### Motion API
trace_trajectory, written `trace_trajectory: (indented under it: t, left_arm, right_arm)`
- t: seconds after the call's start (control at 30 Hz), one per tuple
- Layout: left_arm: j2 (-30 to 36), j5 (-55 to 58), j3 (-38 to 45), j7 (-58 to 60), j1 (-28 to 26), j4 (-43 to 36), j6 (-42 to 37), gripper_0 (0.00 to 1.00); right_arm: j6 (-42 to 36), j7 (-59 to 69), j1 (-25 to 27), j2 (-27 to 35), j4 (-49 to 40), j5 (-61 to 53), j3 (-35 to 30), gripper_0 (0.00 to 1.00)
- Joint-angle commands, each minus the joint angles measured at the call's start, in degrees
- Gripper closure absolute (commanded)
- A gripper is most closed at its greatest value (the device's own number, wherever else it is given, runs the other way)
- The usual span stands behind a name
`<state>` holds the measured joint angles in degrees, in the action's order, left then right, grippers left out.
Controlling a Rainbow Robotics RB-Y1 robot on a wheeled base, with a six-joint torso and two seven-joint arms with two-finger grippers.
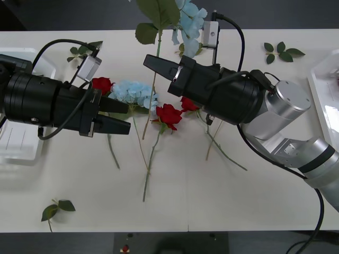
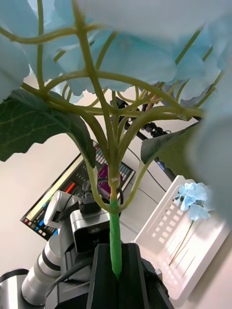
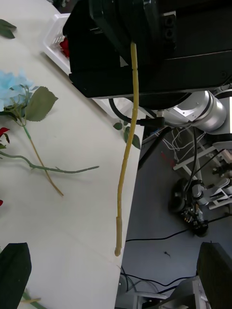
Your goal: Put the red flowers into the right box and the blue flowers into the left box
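Two grippers over white table (image 1: 222, 201), fingertips facing across the middle. Right gripper (image 1: 153, 62) clamped shut on green stem of blue flower (image 1: 188, 21): stem (image 2: 115, 241) pinched between black fingers (image 2: 104, 275), pale blue cluster and leaves fanning out beyond the tips, lower stem (image 3: 126, 145) hanging free below. Left gripper (image 1: 121, 116) with fingers apart, holding nothing, tips well above second blue flower (image 1: 133, 91) lying flat on table. Three red flowers (image 1: 168, 115) loose on table between the grippers. Left box (image 1: 16, 143) at table's left edge, one blue flower (image 2: 193, 195) lying inside. Right box (image 1: 324, 87) at right edge.
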<state>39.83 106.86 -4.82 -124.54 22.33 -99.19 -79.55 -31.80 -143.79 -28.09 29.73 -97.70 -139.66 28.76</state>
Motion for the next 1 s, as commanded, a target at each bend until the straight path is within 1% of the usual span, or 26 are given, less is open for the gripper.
trace_trajectory:
  t: [0.03,0.4,0.43,0.47,0.5,0.53,0.57,0.6,0.63,1.0]
  left_arm:
    - [-0.63,1.16,-1.51,-2.90,2.45,-0.65,0.80,0.00]
    - [-2.91,0.81,-4.76,-2.55,3.95,-0.65,4.32,0.00]
    - [-3.00,0.72,-5.20,-2.37,4.12,-0.56,4.76,0.02]
    - [-3.00,0.72,-5.64,-2.37,4.21,-0.56,5.20,0.06]
    - [-3.00,0.72,-6.00,-2.37,4.39,-0.65,5.55,0.13]
    - [-3.00,0.72,-6.43,-2.46,4.47,-0.56,5.81,0.25]
    - [-3.00,0.72,-6.70,-2.46,4.56,-0.56,6.08,0.41]
    - [-3.00,0.72,-6.79,-2.37,4.56,-0.56,6.16,0.59]
    - [-3.09,0.72,-7.14,-2.37,4.65,-0.56,6.34,1.00]
    - [-3.88,0.72,-7.31,-2.28,4.82,-0.65,6.43,1.00]
  right_arm:
    - [-0.72,-0.18,-1.17,-0.55,-1.35,0.09,-0.46,1.00]
    - [-0.81,-0.18,-1.17,-0.55,-1.35,0.09,-0.46,1.00]
    - [-0.81,-0.18,-1.17,-0.55,-1.26,0.09,-0.46,1.00]
    - [-0.89,-0.18,-1.17,-0.55,-1.35,0.09,-0.46,1.00]
    - [-0.89,-0.18,-1.17,-0.55,-1.26,0.09,-0.46,1.00]
    - [-0.89,-0.18,-1.17,-0.55,-1.35,0.09,-0.46,1.00]
    - [-0.89,-0.18,-1.17,-0.55,-1.35,0.09,-0.46,1.00]
    - [-0.89,-0.18,-1.17,-0.55,-1.26,0.09,-0.46,1.00]
    - [-0.89,-0.18,-1.17,-0.55,-1.35,0.09,-0.46,1.00]
    - [-1.07,-0.18,-1.17,-0.55,-1.26,0.01,-0.46,1.00]
